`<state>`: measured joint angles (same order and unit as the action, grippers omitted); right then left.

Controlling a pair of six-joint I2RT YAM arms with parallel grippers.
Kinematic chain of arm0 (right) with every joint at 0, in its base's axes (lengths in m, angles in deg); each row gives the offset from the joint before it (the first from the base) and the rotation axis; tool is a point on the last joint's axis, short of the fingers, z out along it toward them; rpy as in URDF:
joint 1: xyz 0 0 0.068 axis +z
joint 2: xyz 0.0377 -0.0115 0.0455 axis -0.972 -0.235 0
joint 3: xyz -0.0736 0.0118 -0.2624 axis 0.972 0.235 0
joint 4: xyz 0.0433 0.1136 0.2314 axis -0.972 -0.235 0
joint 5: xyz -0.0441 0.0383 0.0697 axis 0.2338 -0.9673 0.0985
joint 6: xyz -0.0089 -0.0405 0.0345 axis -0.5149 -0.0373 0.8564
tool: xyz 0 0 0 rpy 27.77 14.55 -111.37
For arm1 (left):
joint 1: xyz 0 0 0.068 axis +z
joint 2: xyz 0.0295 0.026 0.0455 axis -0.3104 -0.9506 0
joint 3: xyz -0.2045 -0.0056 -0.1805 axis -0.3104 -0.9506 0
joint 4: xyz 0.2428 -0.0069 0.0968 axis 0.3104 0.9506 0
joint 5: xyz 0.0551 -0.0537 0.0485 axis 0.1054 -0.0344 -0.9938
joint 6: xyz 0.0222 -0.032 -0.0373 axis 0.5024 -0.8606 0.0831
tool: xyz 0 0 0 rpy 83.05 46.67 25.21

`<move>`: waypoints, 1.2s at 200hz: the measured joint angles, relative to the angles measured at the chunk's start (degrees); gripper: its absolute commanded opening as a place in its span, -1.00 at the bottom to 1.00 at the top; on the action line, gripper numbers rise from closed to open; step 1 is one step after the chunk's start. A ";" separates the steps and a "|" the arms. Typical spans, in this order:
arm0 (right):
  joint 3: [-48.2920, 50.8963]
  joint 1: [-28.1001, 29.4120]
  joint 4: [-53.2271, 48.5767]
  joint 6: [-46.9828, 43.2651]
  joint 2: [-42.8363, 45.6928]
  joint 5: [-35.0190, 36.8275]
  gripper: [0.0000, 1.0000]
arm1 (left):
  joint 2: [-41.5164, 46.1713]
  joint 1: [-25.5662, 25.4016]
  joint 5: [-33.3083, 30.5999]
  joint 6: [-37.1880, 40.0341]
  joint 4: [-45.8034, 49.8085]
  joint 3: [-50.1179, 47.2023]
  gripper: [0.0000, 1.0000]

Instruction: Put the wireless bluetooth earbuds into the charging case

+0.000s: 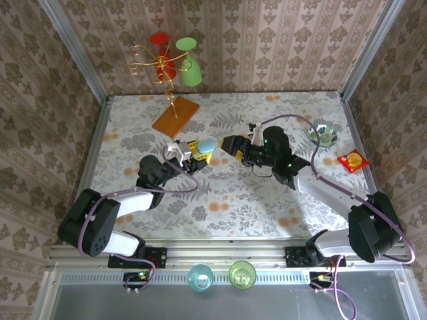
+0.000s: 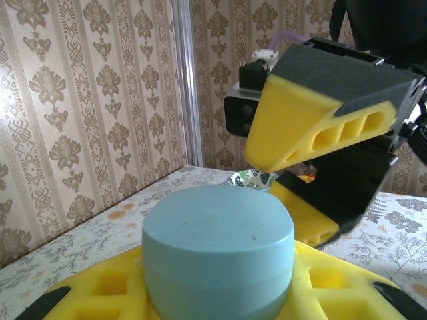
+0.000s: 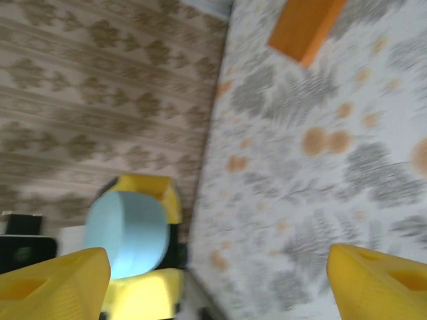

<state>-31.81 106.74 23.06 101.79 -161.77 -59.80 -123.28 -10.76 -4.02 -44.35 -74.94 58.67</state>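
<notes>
Left end effector (image 1: 202, 152) clamped on pale blue round charging case (image 2: 220, 240). Right end effector (image 3: 217, 257) jaws wide apart, empty, just beside case.

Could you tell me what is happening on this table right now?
The left gripper holds a pale blue round case between its yellow fingers, above the floral table. The right gripper faces it from close by, fingers spread wide and holding nothing. The case's lid looks shut.
</notes>
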 measured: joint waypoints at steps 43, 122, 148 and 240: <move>1.51 1.81 19.32 14.29 -6.95 -6.05 0.35 | 0.17 -0.74 -1.38 -0.17 0.00 0.00 -0.51; 1.51 2.56 31.82 23.89 -11.43 -8.83 -0.53 | 0.83 -1.09 -2.23 -1.01 -0.46 0.00 -0.42; 1.53 2.43 31.91 23.78 -11.41 -8.85 -0.57 | 0.92 -1.09 -2.21 -0.96 -0.44 0.00 -0.01; 7.65 -5.86 20.26 12.57 -11.39 -4.50 -0.55 | 0.94 -1.07 -1.77 4.66 3.39 -5.60 0.81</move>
<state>-24.16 100.88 43.33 114.36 -173.15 -64.30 -122.34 -11.83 -5.79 -39.70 -71.55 53.07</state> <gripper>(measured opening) 0.276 0.886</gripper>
